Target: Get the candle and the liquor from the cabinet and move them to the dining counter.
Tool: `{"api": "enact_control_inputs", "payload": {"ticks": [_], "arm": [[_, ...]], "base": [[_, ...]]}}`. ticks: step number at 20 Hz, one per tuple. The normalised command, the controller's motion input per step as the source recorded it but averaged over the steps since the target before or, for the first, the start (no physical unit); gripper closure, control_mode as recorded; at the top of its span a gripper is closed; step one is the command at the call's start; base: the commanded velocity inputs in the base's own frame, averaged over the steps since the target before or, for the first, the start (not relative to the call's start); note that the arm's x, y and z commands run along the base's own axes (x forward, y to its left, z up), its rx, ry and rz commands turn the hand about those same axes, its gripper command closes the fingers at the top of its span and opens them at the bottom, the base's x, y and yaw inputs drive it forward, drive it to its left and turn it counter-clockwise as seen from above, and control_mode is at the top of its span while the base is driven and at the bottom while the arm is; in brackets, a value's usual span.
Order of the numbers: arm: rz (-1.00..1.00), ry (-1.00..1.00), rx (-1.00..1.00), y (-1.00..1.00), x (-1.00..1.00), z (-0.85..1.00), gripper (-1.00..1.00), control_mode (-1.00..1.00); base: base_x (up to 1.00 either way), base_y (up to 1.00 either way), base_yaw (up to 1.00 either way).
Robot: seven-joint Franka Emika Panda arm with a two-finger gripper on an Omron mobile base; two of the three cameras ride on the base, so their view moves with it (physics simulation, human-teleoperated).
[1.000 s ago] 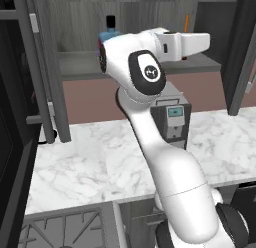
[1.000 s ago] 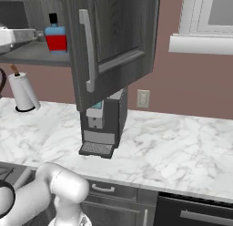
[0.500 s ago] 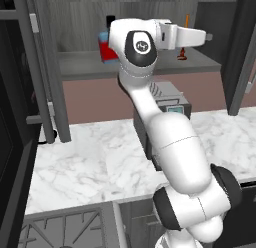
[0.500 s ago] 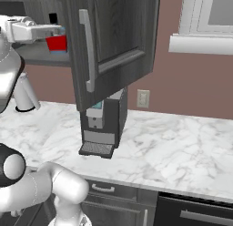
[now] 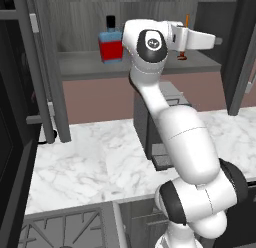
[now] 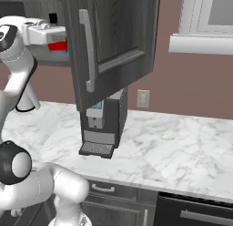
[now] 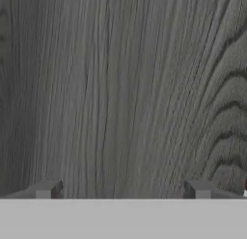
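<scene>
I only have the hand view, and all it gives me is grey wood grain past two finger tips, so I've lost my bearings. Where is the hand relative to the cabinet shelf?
Observer: In the left base view the gripper is raised to shelf height at the open cabinet, pointing right.
Operator: Is the candle near it?
Observer: Yes, the candle stands on the shelf just behind the hand, mostly hidden by it.
Operator: And the liquor?
Observer: The liquor sits on the same shelf, further left, beyond the arm's elbow.
Operator: Am I holding anything?
Observer: No, the jaws are open and empty.
</scene>
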Motion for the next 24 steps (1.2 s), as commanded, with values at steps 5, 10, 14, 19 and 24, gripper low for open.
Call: {"api": "enact_control_inputs", "payload": {"ticks": [5, 10, 14, 19, 24], "arm": [[-0.07, 0.00, 0.00, -0.36, 0.00, -0.14, -1.00, -1.00], [-0.03, 0.00, 0.00, -0.48, 0.00, -0.11, -1.00, -1.00], [-0.01, 0.00, 0.00, -0.51, 0.00, -0.02, -1.00, -1.00], [0.00, 0.00, 0.00, -0.67, 0.00, 0.00, -1.00, -1.00], [0.00, 0.00, 0.00, -0.81, -0.09, 0.00, -1.00, -1.00]], "base": [[0.00, 0.00, 0.00], [0.00, 0.00, 0.00], [0.00, 0.00, 0.00], [0.00, 0.00, 0.00], [0.00, 0.00, 0.00]]}}
